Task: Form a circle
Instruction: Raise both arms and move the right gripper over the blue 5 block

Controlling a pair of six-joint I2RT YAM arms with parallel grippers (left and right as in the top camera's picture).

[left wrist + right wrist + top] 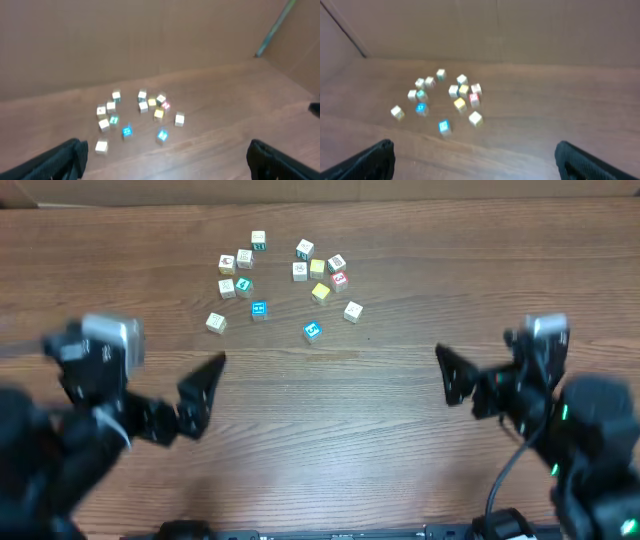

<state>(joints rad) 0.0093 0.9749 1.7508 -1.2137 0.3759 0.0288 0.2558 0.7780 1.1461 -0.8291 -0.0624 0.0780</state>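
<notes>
free: near half of table (330, 430), plus L & R flanks | obst: cube cluster (300, 272) far-centre, gaps tight | rear: wall (150, 40) near behind

The bench (330, 430) is brown wood with long dark lines in it. Behind it stands a plain brown wall (150, 40). A thin grey pole (275, 27) leans in the corner. The light is soft.
</notes>
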